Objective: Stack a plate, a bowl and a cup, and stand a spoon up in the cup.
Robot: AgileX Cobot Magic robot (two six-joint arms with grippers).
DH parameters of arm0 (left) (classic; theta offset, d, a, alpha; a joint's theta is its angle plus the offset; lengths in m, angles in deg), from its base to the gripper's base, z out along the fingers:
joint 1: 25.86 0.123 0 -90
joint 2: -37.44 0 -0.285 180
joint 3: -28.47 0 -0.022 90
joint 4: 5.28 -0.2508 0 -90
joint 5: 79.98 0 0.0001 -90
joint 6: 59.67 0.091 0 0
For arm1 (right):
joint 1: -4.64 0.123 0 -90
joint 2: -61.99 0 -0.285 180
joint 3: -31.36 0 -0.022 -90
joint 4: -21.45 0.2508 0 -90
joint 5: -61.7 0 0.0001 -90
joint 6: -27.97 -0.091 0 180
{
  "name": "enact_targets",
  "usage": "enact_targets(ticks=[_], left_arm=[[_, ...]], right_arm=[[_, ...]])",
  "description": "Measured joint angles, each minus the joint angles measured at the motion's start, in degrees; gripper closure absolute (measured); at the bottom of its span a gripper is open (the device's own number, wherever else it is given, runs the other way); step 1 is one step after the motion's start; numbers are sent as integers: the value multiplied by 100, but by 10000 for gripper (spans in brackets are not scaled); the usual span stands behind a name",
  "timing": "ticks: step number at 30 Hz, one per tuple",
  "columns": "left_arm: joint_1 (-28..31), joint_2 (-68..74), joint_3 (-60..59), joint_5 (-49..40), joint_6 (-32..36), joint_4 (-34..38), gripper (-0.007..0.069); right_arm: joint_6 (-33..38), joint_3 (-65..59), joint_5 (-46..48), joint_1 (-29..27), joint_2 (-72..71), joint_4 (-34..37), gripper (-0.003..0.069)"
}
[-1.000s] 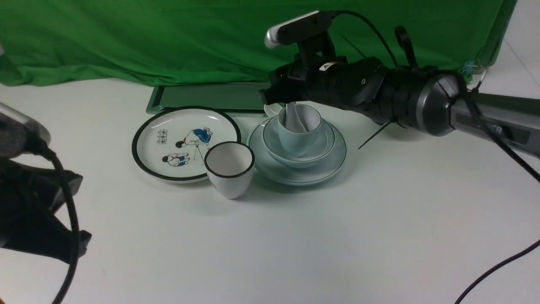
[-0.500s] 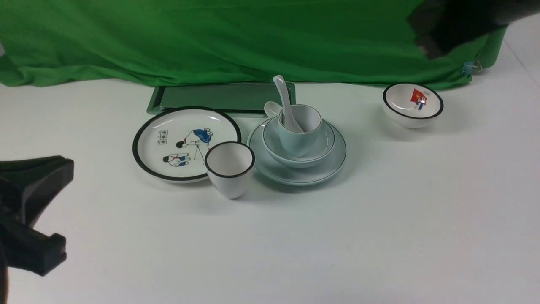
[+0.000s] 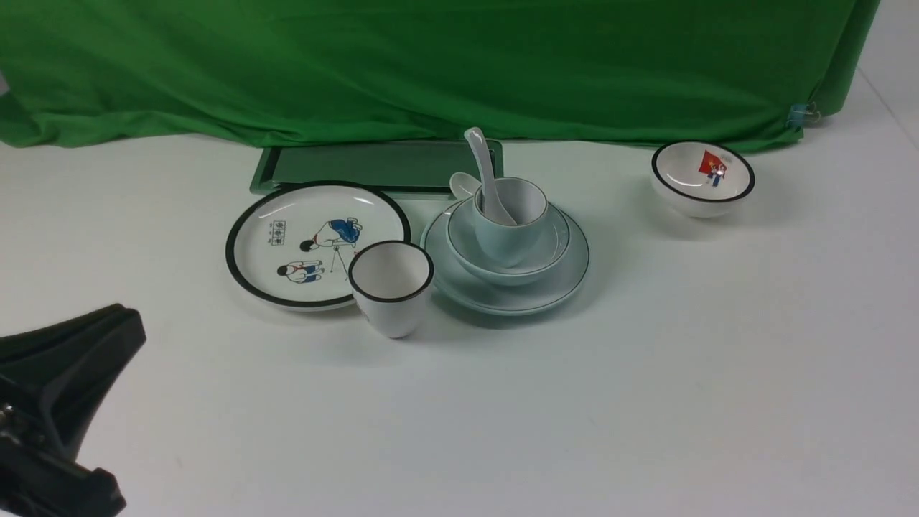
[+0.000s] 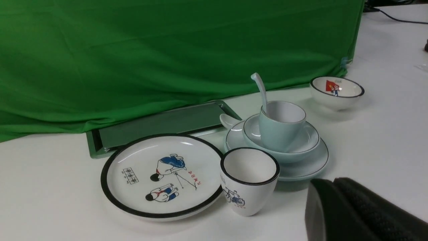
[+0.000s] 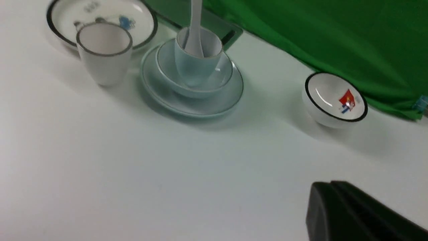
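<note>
- Two of each kind; the others: cartoon plate (image 3: 316, 244), flag bowl (image 3: 702, 179), black-rimmed cup (image 3: 391, 287), lying spoon (image 3: 462, 184).
- Blue-green plate (image 3: 502, 300), bowl (image 3: 553, 244) and cup (image 3: 502, 240) stacked, spoon (image 3: 482, 169) standing inside, well ahead of left pincer (image 4: 331, 183) and right pincer (image 5: 329, 184), both shut, empty.
- Bare table (image 3: 646, 395) between.

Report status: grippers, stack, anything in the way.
Left gripper shut, empty; right gripper same. Glossy white ceramic spoon stands in pale blue-green cup, in matching bowl, on matching plate. Black-rimmed white cup close beside.

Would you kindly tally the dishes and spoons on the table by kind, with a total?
Plates: 2, pale blue-green plate, cartoon plate
Bowls: 2, pale blue-green bowl, flag bowl
Cups: 2, pale blue-green cup, black-rimmed cup
Spoons: 2, standing spoon, lying spoon
Total: 8
</note>
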Motion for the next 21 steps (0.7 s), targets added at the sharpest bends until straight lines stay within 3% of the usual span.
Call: enact_targets(ticks=[5, 9, 15, 21], left_arm=[[0, 0, -60, -20, -5, 0, 660], [0, 0, -60, 3, -5, 0, 659], [0, 0, -60, 7, -5, 0, 656], [0, 0, -60, 21, -5, 0, 656]], right_arm=[[-69, -1638, -1692, 0, -908, 0, 643], [-76, -2500, -2282, 0, -1071, 0, 631], [-76, -3443, -2425, 0, -1071, 0, 610], [-83, -3547, -2296, -59, -1388, 0, 588]])
